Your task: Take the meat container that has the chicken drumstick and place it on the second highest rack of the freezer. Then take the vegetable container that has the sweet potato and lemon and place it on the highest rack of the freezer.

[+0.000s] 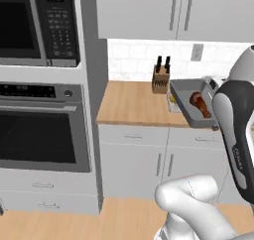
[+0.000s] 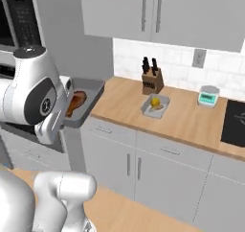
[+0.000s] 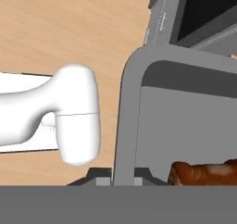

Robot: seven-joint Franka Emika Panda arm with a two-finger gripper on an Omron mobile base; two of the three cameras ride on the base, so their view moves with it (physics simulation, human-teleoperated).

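The meat container [image 1: 184, 96] is a grey tray held up in the air, off the wooden counter [image 1: 130, 105]. The reddish-brown chicken drumstick [image 1: 200, 104] lies inside it. From the right base, the same meat container [image 2: 90, 107] and chicken drumstick [image 2: 76, 102] hang beside my arm, left of the counter's end. My gripper [image 3: 122, 180] is shut on the tray's rim [image 3: 127, 121], with the chicken drumstick [image 3: 203, 172] close by. The vegetable container [image 2: 162, 109] sits on the counter holding the lemon [image 2: 155, 101] and a tan sweet potato [image 2: 154, 108]. The freezer is out of view.
A knife block [image 2: 152, 80] stands at the back of the counter, and a small kitchen scale is to its right beside a dark cooktop [image 2: 235, 121]. A wall oven [image 1: 42, 135] and a microwave [image 1: 37, 23] fill the left. White cupboards [image 2: 143, 13] hang above.
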